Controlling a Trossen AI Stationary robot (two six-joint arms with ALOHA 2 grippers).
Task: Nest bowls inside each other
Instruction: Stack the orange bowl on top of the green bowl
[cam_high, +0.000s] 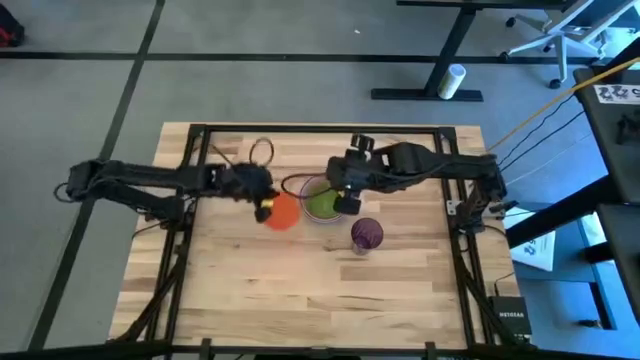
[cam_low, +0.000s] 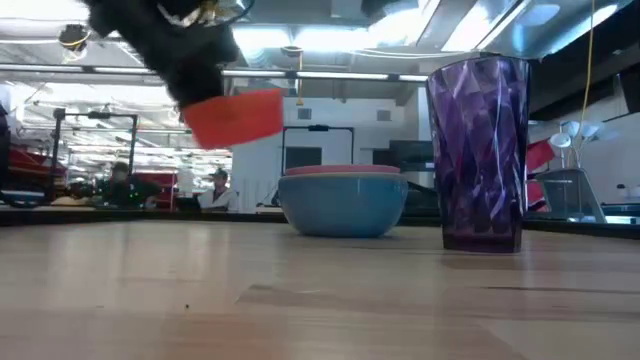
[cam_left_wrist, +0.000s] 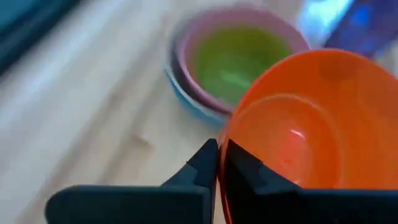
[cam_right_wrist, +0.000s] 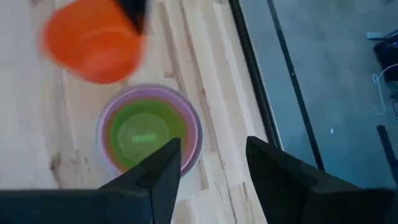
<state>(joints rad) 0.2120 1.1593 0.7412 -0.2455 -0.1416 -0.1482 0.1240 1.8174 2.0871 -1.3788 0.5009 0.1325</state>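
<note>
Left claw (cam_left_wrist: 217, 163) grips the orange bowl (cam_high: 283, 212) by its rim, mid-frame; centre it over the green bowl (cam_high: 322, 205), level, then release. Right claw (cam_right_wrist: 208, 163) gapes above.

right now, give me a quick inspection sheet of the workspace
surface: wooden table, bare around the bowls
job's things: stack of bowls with green innermost, pink around it and pale blue outermost; orange-red bowl lifted off the table beside the stack
clutter: purple cup standing upright and apart
grippers: left gripper shut on the orange-red bowl's rim; right gripper open above the stack, holding nothing
cables: dark loop on the table's far side; yellow cable off to the right
surroundings: office chair on the floor; people far behind the table
</note>
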